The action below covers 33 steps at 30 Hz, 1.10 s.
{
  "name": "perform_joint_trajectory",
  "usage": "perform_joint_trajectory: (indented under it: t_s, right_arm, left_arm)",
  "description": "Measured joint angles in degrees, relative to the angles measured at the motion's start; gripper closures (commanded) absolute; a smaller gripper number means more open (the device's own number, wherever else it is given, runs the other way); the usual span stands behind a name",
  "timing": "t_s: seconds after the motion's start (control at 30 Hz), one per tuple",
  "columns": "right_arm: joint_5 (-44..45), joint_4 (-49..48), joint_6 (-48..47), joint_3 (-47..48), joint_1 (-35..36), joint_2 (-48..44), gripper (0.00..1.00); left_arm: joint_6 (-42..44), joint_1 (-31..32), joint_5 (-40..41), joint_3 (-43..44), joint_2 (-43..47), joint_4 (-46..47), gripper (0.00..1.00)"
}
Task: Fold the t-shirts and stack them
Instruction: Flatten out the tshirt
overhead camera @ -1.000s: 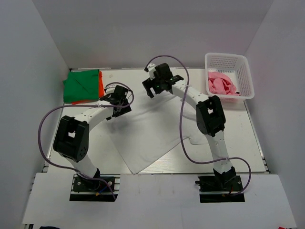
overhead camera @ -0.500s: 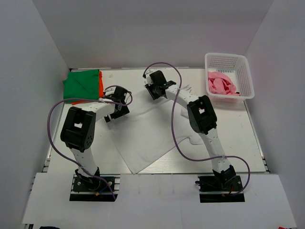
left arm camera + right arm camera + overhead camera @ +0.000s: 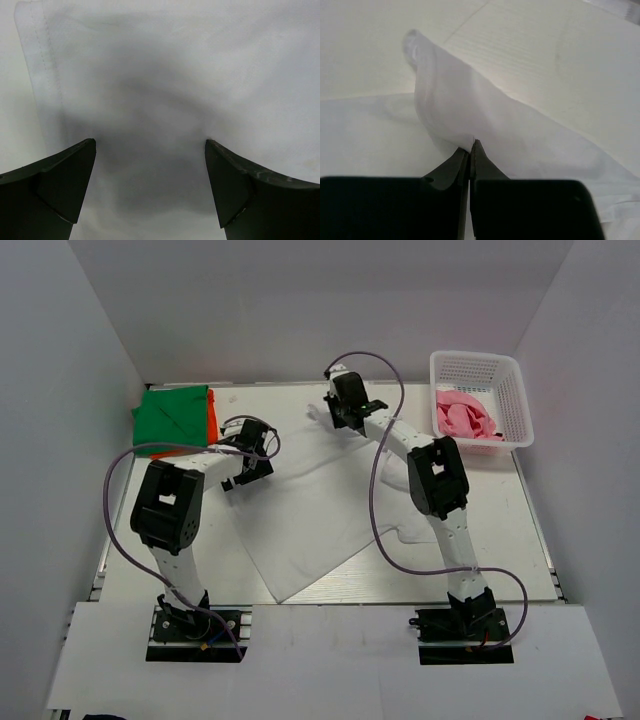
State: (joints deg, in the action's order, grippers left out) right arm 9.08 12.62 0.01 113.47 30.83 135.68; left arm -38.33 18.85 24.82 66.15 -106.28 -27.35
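Four t-shirts are in view, one of each colour, with two arms and one basket.

At the far left corner of the table (image 3: 520,530) lies the green t-shirt (image 3: 172,420), folded flat. The orange t-shirt (image 3: 212,416) lies under it, only a strip showing along the green one's right edge. These two make a stack of two.

Just to the right of that stack, the left claw (image 3: 245,462) hangs over the left edge of the white t-shirt (image 3: 300,530). In the left wrist view the left claw (image 3: 150,145) stands wide open, its two fingers (image 3: 60,180) far apart with nothing between them. The stitched hem of the white t-shirt (image 3: 165,85) runs below on the left.

The white t-shirt is spread loose over the middle of the table, one corner reaching toward the near edge.

At its far side, the right claw (image 3: 342,420) is a little above the table. The right wrist view shows the right claw (image 3: 470,145) closed tight on a raised fold of the white t-shirt (image 3: 445,85), which is pulled up into a ridge.

At the far right corner stands the white basket (image 3: 478,365), with the pink t-shirt (image 3: 465,418) crumpled inside it.
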Motion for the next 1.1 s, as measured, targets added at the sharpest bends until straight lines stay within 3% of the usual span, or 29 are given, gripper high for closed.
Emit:
perform_joint_trajectory:
  t_s: [0.23, 0.33, 0.4, 0.47, 0.67, 0.93, 1.03, 1.1]
  right_arm:
    - [5.8, -4.6, 1.8, 3.8, -6.4, 1.3, 0.88]
    - [10.1, -9.4, 2.1, 8.1, -9.5, 4.5, 0.59]
    - [11.8, -13.2, 2.2, 11.3, -11.3, 7.3, 0.27]
    - [12.3, -15.9, 2.2, 12.5, -13.0, 8.8, 0.10]
    - [9.9, -16.0, 1.2, 8.9, -15.2, 6.3, 0.10]
    - [-1.5, -7.1, 2.6, -21.4, -10.9, -21.5, 0.10]
    - [-2.9, -5.9, 3.1, -31.6, -8.8, -31.5, 0.10]
    - [-2.6, -4.8, 3.5, -37.2, -7.8, -36.0, 0.10]
  left_arm:
    - [4.4, 0.0, -0.1, 5.1, -4.1, 1.6, 0.00]
    - [6.8, 0.0, -0.2, 7.0, -5.6, 2.4, 0.00]
    - [8.5, 0.0, -0.3, 8.6, -6.7, 2.6, 0.00]
    - [10.1, 0.0, -0.3, 10.5, -8.0, 2.5, 0.00]
    - [14.2, 0.0, -0.4, 19.5, -14.0, 1.6, 0.00]
    - [16.0, -0.7, 0.2, 46.4, -30.4, -6.3, 0.00]
    - [15.7, -1.9, 0.1, 58.5, -37.3, -10.6, 0.00]
    - [15.3, -2.9, -0.4, 62.0, -39.1, -11.7, 0.00]
